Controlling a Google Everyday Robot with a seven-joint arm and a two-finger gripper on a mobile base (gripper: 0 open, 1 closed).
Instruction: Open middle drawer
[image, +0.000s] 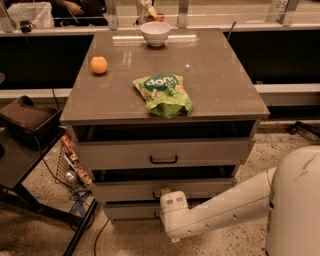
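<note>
Hand (163, 192) at the centre front of the middle drawer (120, 190), below the taller top drawer (115, 154), spread open, green bag (164, 94), orange (98, 65) and bowl (155, 33) on the bench (220, 75)

Cabinet top (215, 75) bears bowl (155, 33), orange (99, 65), snack bag (164, 95); end effector (162, 192) below

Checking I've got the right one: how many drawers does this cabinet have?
3, stacked: the top drawer, which has the tallest front; the middle drawer, with the gripper at its centre; and the bottom drawer, partly hidden behind the arm.
</note>
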